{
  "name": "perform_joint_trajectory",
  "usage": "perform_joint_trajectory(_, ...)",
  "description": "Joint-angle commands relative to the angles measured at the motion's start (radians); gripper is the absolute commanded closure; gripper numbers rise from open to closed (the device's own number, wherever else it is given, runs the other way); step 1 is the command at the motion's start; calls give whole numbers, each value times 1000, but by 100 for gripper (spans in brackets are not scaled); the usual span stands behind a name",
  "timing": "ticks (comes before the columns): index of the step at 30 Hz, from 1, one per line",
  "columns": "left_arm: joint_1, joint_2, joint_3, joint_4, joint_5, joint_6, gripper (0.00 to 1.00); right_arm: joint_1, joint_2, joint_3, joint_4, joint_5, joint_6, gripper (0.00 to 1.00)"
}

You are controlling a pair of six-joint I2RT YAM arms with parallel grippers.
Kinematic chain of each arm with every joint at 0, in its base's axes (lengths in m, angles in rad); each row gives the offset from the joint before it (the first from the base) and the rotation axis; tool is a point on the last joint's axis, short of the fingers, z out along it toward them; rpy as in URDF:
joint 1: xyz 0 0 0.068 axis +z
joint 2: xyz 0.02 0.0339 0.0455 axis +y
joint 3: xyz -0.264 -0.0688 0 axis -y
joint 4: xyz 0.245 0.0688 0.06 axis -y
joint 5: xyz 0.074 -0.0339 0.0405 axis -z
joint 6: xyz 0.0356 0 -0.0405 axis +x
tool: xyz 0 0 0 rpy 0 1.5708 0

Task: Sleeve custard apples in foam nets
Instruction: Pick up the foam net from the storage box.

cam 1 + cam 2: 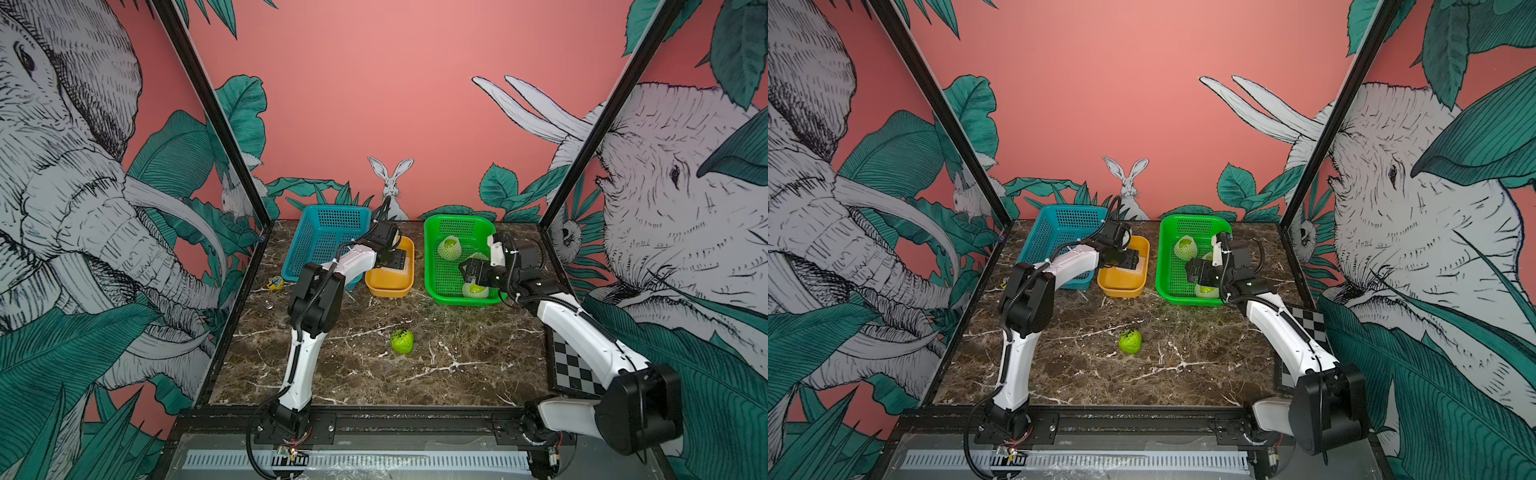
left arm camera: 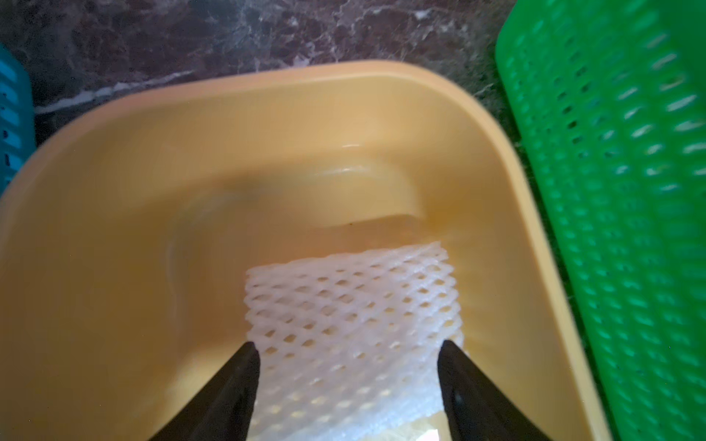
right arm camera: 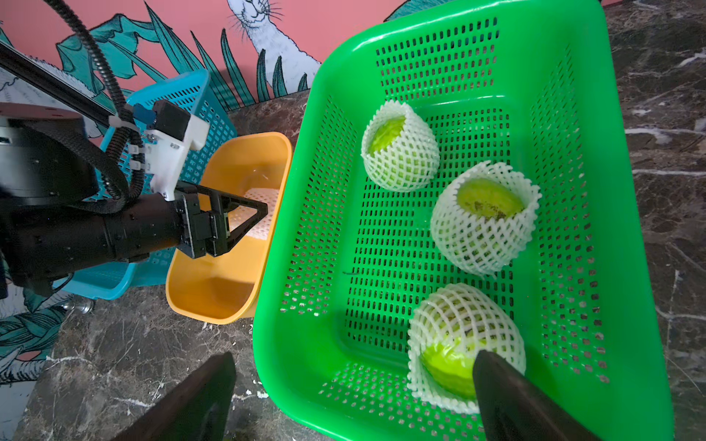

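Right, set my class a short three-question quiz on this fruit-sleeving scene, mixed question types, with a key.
1. How many sleeved custard apples lie in the green basket?
2. True or false: the bare custard apple lies in the green basket.
3. The left gripper hovers over: A the bare custard apple; B a foam net in the yellow tub; C the green basket.
Key: 1 three; 2 false, it lies on the marble table; 3 B.
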Motion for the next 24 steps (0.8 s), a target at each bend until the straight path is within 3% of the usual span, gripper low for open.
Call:
perform_joint_trajectory(1,11,-14,29,-35,-45,-6,21,4,4,25,0,17,-19,1)
perform_joint_trajectory(8,11,15,44,-46,-57,-12,19,4,19,24,-3,30,-15,1)
perform_joint_trajectory(14,10,41,47,-30,-14,-27,27,4,24,31,-12,39,-19,1)
perform_joint_trajectory(17,11,47,53,-23,8,-28,36,4,25,36,-21,48,-27,1)
perform_joint_trajectory(22,11,35,60,-23,23,-27,62,4,17,45,-32,53,-32,1)
perform_joint_trajectory(24,11,14,56,-27,19,-25,63,5,16,48,-30,57,-35,1)
